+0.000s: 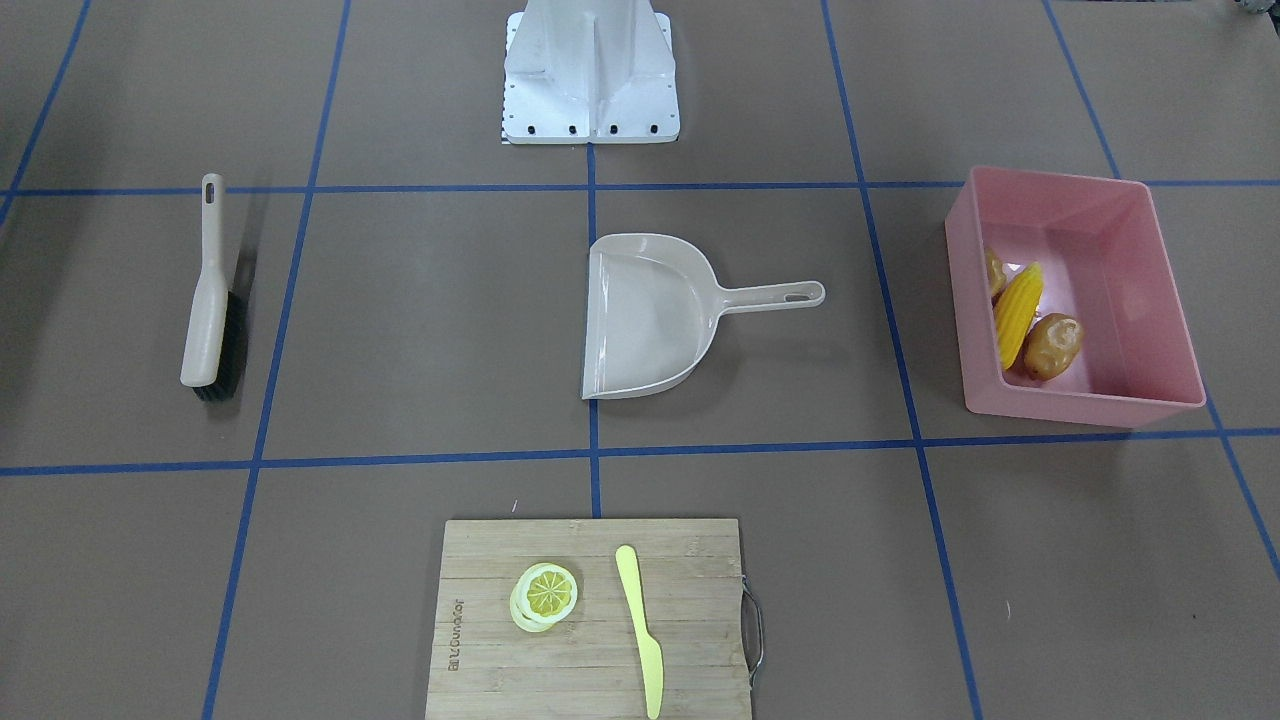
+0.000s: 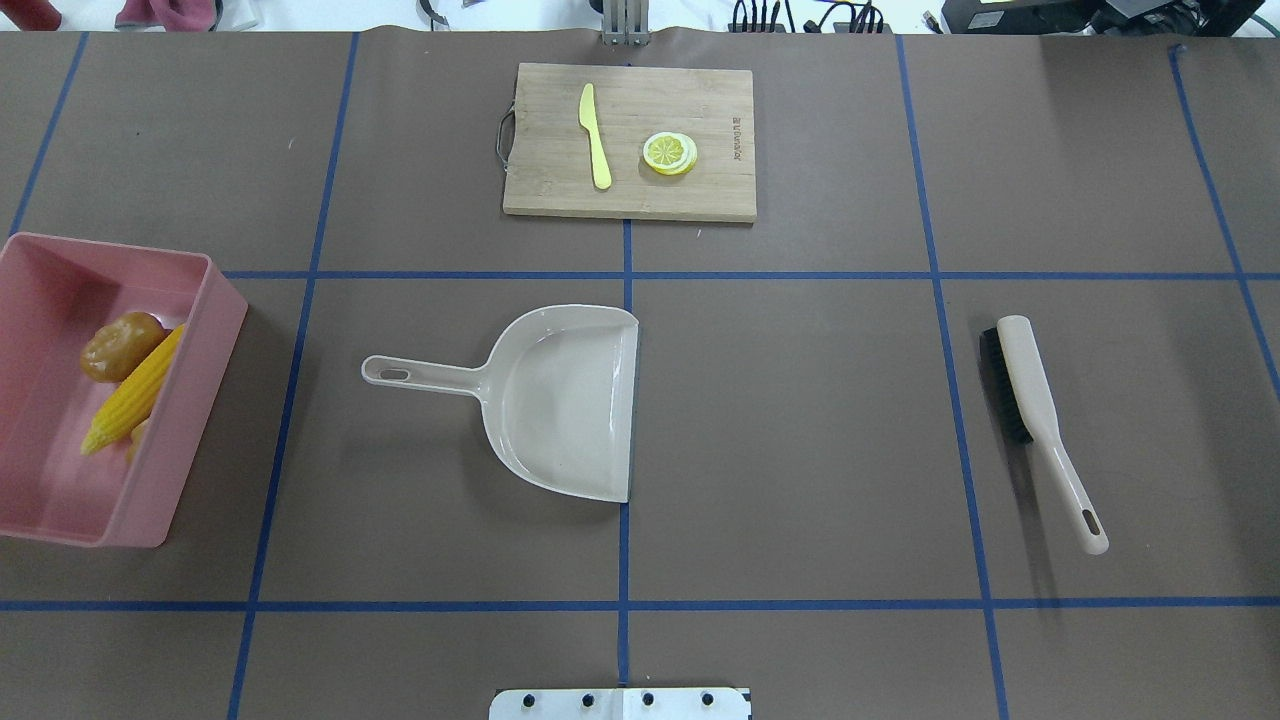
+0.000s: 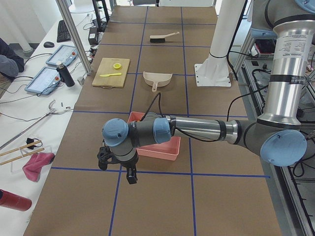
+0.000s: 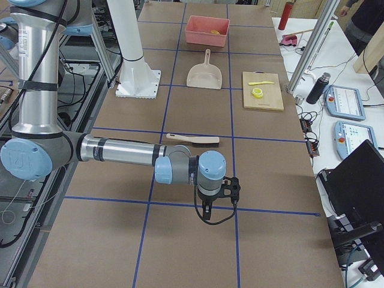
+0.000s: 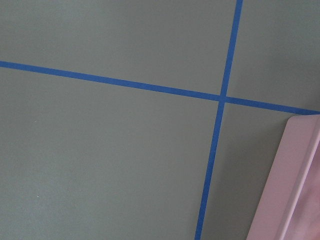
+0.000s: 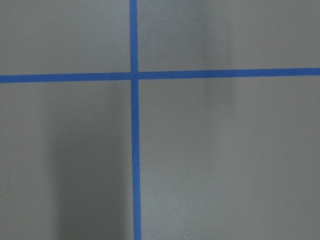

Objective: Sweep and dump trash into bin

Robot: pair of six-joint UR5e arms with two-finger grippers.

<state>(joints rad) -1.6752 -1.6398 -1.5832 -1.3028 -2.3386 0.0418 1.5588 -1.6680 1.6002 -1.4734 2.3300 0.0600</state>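
Observation:
The pink bin stands at the table's left end and holds all three pieces of trash. They are the yellow corn cob, the golden-brown potato lump and the tan ginger piece, which the corn half hides. The left gripper hangs low over the table beyond the bin, at the table's end; it is open. The right gripper hangs past the brush at the opposite end; it is open too. A corner of the bin shows in the left wrist view.
A beige dustpan lies empty at the table's middle, handle toward the bin. A beige brush lies on the right side. A wooden cutting board at the far edge carries a lemon slice and a pale yellow knife.

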